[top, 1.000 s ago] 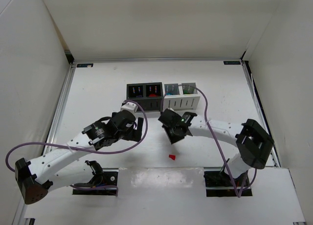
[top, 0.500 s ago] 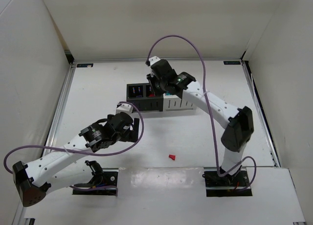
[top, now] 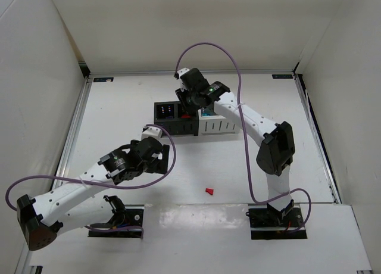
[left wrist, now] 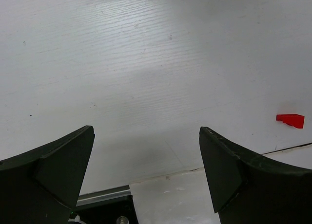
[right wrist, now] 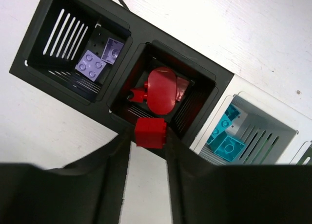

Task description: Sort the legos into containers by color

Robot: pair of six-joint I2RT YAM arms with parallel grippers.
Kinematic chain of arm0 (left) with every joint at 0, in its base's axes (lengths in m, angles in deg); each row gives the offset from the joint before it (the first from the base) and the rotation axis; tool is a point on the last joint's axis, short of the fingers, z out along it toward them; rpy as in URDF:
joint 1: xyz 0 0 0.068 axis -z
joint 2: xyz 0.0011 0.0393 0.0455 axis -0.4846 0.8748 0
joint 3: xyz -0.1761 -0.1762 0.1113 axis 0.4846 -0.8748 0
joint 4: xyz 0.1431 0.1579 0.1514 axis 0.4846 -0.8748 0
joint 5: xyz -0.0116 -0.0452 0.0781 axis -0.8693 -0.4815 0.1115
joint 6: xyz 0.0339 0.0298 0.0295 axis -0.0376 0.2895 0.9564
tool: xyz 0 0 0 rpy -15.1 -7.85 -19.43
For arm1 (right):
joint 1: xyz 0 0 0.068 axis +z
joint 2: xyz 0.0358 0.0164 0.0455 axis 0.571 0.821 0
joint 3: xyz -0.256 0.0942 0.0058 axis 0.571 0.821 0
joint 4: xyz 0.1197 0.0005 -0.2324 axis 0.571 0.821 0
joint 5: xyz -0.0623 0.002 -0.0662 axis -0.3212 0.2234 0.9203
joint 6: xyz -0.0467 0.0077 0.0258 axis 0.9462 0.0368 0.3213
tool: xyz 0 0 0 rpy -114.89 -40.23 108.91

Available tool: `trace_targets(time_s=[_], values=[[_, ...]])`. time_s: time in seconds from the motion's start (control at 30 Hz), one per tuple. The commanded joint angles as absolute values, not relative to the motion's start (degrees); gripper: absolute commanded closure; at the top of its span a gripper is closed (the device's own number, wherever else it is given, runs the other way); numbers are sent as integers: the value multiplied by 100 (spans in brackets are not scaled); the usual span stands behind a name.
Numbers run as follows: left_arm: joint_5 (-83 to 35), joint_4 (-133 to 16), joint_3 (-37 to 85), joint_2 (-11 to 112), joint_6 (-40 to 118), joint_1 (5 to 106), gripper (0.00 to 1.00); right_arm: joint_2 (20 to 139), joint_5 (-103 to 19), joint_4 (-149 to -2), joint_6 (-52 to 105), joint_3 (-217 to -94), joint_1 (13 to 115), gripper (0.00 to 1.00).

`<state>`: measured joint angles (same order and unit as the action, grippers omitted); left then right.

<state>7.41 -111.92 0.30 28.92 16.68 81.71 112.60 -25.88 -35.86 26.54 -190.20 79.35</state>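
Observation:
The four joined bins (top: 198,127) stand in a row at mid table. My right gripper (right wrist: 148,136) is opening to release a red lego brick (right wrist: 150,132) above the near rim of the second black bin (right wrist: 197,70), which holds red pieces (right wrist: 161,89). The first black bin (right wrist: 44,27) holds purple bricks (right wrist: 89,66). The white bin (right wrist: 280,121) beside them holds teal bricks (right wrist: 227,147). In the top view the right gripper (top: 191,105) hangs over the black bins. My left gripper (left wrist: 146,160) is open and empty over bare table. A loose red lego (top: 209,191) lies near the front, also in the left wrist view (left wrist: 290,120).
A white strip (top: 196,217) runs along the table's front edge between the two arm bases. White walls enclose the table on three sides. A purple cable (top: 238,77) loops above the right arm.
The right arm has swung from mid table up to the bins and is now releasing the red brick over the second black bin. The left arm has drawn back slightly.

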Motion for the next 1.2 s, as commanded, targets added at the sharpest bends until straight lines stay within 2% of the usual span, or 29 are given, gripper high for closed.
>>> trace_targets(time_s=[0.0, 0.03, 0.13, 0.3, 0.47, 0.57, 0.67, 0.8, 1.0, 1.17], values=[[824, -11240, 131, 2919, 1633, 8198, 0, 11326, -2661, -3555, 2766, -19275, 7973, 58], [824, -11249, 140, 2928, 1633, 8181, 0, 11308, -2609, -3573, 2783, -19258, 7964, 52], [737, -11240, 183, 2954, 1703, 8198, 0, 11273, -2599, -3590, 2757, -19310, 7982, 46], [500, -11110, 201, 2990, 2010, 8181, 0, 11011, -2442, -3573, 2660, -19241, 7964, 46], [-1134, -10398, -35, 3191, 3054, 8338, 0, 9765, -1906, -3871, 2151, -18293, 7702, 46], [-1688, -9722, -10, 3674, 3715, 8751, 2, 8779, -1826, -3976, 1782, -17317, 7332, 46], [-1601, -9483, 245, 4535, 4304, 9287, 6, 7796, -1940, -4039, 1693, -16141, 7025, 46], [-1706, -9272, 658, 5824, 5321, 9727, 10, 6837, -2080, -3653, 1500, -15567, 6805, 46], [-1937, -8842, 1124, 6847, 5869, 10096, 14, 6431, -1993, -2967, 1430, -15373, 6830, 45], [-1839, -8674, 1186, 7085, 6045, 10141, 17, 6404, -1984, -2913, 1377, -15294, 6980, 45]])
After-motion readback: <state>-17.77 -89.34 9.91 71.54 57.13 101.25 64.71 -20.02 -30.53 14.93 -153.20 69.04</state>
